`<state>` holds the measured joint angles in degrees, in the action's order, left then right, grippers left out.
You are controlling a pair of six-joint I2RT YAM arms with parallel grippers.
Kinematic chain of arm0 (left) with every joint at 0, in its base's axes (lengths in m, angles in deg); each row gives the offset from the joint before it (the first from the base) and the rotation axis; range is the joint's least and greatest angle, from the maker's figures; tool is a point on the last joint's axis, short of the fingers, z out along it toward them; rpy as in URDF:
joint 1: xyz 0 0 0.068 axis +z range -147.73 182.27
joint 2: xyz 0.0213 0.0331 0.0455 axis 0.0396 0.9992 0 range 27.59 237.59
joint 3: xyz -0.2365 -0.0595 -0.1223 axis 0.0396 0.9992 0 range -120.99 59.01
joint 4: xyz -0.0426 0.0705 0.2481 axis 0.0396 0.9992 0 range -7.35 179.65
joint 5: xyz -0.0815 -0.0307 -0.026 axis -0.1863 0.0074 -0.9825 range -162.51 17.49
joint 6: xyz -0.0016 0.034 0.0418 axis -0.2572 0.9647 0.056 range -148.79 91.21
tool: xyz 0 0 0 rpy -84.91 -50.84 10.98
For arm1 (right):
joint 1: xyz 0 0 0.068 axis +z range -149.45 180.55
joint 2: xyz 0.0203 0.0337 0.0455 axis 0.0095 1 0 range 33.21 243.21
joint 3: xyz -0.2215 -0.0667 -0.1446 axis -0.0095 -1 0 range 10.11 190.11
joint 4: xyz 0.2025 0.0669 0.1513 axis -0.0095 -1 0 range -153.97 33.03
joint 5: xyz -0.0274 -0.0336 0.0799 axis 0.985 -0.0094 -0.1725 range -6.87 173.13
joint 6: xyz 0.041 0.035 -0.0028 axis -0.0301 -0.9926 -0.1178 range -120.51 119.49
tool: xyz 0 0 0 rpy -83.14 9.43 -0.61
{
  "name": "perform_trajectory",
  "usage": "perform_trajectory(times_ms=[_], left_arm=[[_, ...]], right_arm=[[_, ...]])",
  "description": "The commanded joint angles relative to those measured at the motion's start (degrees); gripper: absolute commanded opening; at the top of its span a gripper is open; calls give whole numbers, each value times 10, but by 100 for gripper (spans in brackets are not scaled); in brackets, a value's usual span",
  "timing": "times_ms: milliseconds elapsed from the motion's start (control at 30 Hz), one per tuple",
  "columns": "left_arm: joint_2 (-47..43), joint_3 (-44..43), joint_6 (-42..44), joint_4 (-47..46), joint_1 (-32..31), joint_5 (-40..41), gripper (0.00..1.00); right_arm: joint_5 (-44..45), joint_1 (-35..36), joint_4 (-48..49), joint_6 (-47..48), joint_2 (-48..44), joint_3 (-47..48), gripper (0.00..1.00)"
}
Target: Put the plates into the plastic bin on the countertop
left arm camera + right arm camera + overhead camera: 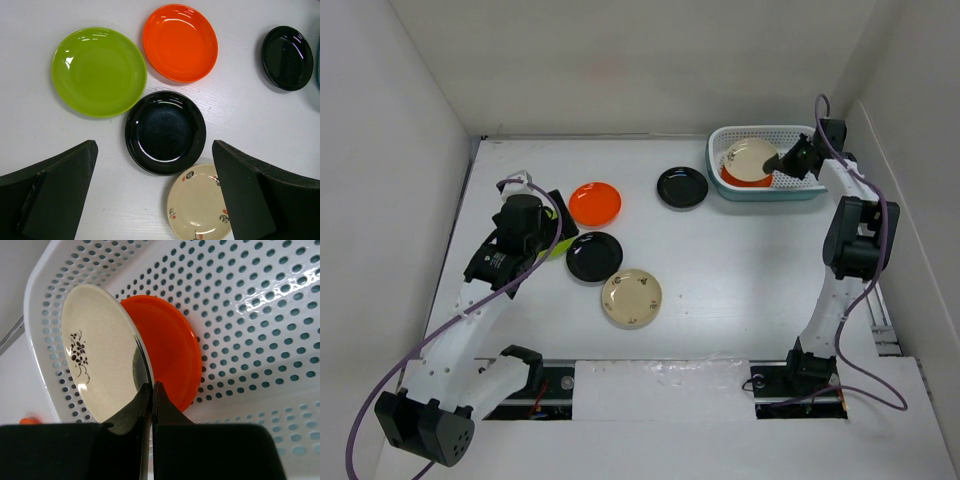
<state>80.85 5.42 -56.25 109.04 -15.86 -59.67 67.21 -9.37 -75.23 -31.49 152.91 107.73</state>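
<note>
My right gripper (785, 160) (151, 387) is shut on the rim of a cream plate (748, 157) (100, 352). It holds the plate tilted inside the white perforated bin (798, 190) (250, 305), against an orange plate (748, 181) (172, 350) lying there. My left gripper (545, 215) (154, 147) is open and empty, above the plates on the countertop (740, 270). These are a lime green plate (99, 71), an orange plate (595, 203) (180, 42), a black plate (594, 256) (165, 131), a cream plate (631, 297) (200, 202) and a second black plate (682, 187) (287, 57).
White walls close in the countertop on the left, back and right. The bin stands in the back right corner. In the top view the left arm hides most of the lime green plate.
</note>
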Motion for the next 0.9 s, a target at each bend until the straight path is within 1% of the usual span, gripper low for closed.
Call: perform_trajectory(times_ms=[0,167,233,333,400,433,467,500,567,600,633,667,700,733,767,800,833,867], left_arm=[[-2,-6,-1,-10,4,0,100],[4,-6,4,-10,4,0,100],[4,-6,4,-10,4,0,100],[4,-6,4,-10,4,0,100],[4,-6,4,-10,4,0,100],[4,-6,4,-10,4,0,100],[4,-6,4,-10,4,0,100],[4,-6,4,-10,4,0,100],[4,-6,4,-10,4,0,100],[4,-6,4,-10,4,0,100],[4,-6,4,-10,4,0,100],[4,-6,4,-10,4,0,100],[4,-6,4,-10,4,0,100],[4,-6,4,-10,4,0,100],[4,-6,4,-10,4,0,100],[4,-6,4,-10,4,0,100],[4,-6,4,-10,4,0,100],[4,-6,4,-10,4,0,100]], right_arm=[[-3,-11,3,7,0,40,2],[-3,-5,-9,13,19,54,6],[-3,-5,-9,13,19,54,11],[-9,1,-17,19,25,60,14],[-3,7,-26,24,31,75,20],[2,13,-33,24,31,75,27],[2,13,-33,30,31,75,31],[2,13,-33,30,31,75,31],[2,18,-33,30,25,75,37],[2,18,-33,30,17,69,41],[2,23,-33,30,12,69,48],[8,29,-33,30,-2,62,62],[13,29,-33,30,-11,62,70],[36,43,-33,30,-21,62,81],[50,48,-38,30,-33,55,94],[64,54,-38,30,-56,49,100],[96,60,-43,30,-66,49,100],[109,65,-51,30,-74,56,100]])
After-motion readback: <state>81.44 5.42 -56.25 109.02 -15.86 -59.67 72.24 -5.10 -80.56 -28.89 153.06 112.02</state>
